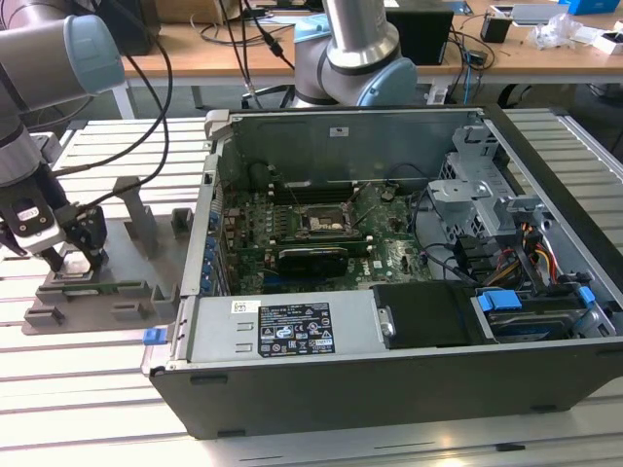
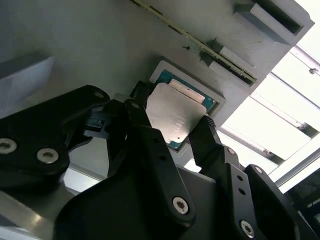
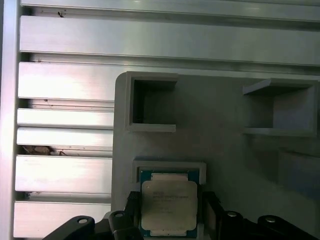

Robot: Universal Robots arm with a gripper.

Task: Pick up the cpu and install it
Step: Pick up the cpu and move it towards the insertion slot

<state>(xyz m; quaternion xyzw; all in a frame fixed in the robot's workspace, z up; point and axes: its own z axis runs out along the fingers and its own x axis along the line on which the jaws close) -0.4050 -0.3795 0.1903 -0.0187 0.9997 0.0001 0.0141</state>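
Observation:
The cpu [image 3: 169, 205], a flat square chip with a silvery metal top, lies in the square pocket of the grey holder tray [image 3: 225, 150]. In both wrist views my gripper [image 3: 170, 198] straddles it, one black finger beside each of two opposite edges, part open around the chip while it sits in the pocket. From the other wrist camera the cpu [image 2: 176, 112] appears between the fingers of the gripper [image 2: 172, 116]. In the exterior view my gripper [image 1: 76, 261] is down on the tray [image 1: 117, 292] at the exterior view's left. The motherboard socket [image 1: 321, 220] lies inside the open computer case [image 1: 389, 360].
The holder tray has upright posts and box-shaped pockets [image 3: 152, 105] around the chip. It rests on a ribbed aluminium table [image 1: 88, 389]. The case wall [image 1: 209, 224] rises between tray and motherboard. A second arm's base [image 1: 355, 49] stands behind the case, with cables [image 1: 165, 88] hanging near my arm.

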